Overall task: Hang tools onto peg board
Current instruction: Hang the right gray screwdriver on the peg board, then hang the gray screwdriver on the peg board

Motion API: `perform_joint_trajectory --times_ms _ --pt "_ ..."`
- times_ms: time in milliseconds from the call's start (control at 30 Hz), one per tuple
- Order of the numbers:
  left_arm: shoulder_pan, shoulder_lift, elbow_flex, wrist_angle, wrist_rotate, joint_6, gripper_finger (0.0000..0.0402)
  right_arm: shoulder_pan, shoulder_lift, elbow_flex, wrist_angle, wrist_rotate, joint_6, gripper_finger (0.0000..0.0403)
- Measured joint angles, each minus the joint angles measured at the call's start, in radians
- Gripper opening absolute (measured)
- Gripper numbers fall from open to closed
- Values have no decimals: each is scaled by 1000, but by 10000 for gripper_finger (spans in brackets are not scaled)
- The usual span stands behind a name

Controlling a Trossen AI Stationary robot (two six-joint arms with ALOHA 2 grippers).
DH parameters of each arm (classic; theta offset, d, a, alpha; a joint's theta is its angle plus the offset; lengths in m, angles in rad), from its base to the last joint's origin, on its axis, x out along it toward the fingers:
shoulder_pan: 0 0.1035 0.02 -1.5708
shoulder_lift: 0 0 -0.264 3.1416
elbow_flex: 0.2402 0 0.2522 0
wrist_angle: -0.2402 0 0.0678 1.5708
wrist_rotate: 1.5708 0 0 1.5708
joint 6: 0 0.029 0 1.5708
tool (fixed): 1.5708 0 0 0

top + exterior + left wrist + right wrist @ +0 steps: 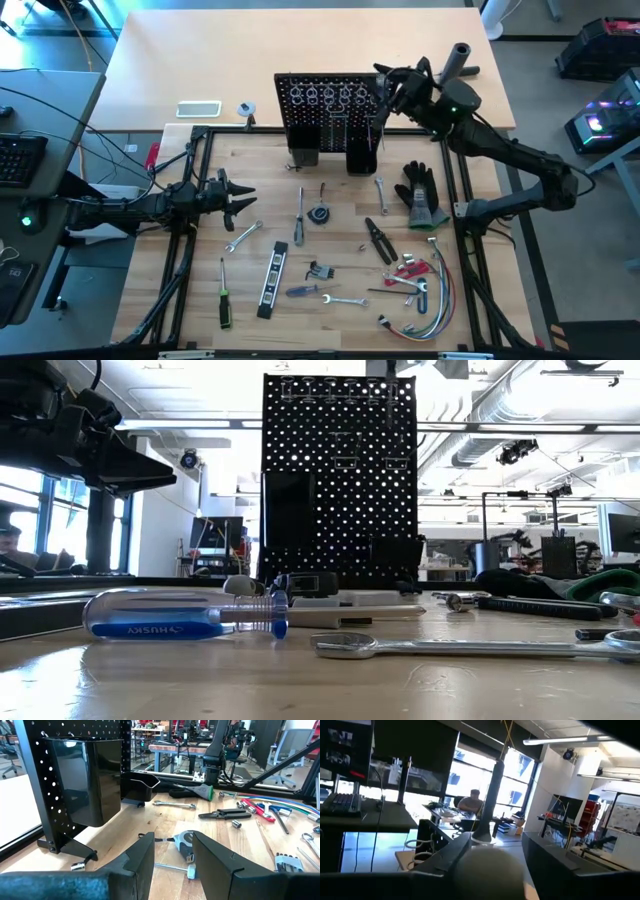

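Wooden tabletop [330,250] carries scattered tools. At nine o'clock the left gripper [243,199] lies low and level, arm stretched in from the edge, jaws parted and empty. At twelve o'clock stands the peg board [330,105]. From three o'clock the right arm reaches up; the right gripper [383,88] sits at the board's top edge, jaws apart, hold unclear.
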Motion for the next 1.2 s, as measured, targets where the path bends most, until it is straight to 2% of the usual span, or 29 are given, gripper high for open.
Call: perform_joint_trajectory --times_ms 200,467,567,700,767,900,1200 --pt "0 0 0 0 0 0 126 13 -34 0 -57 15 -42 149" --pt "-1 0 0 10 10 -27 126 73 -147 0 -119 99 -126 158" --pt "-1 0 0 10 75 -66 126 107 -194 0 -148 118 -142 168" --pt "-2 0 0 -17 229 -102 126 159 -248 0 -208 109 -141 178" --pt "-10 7 0 -14 272 -141 126 189 -265 0 -248 99 -135 181" --pt "-41 41 0 14 276 -174 126 260 -277 0 -364 88 -129 181" --pt "-133 240 29 164 221 -13 126 400 -256 0 -567 77 -35 181"
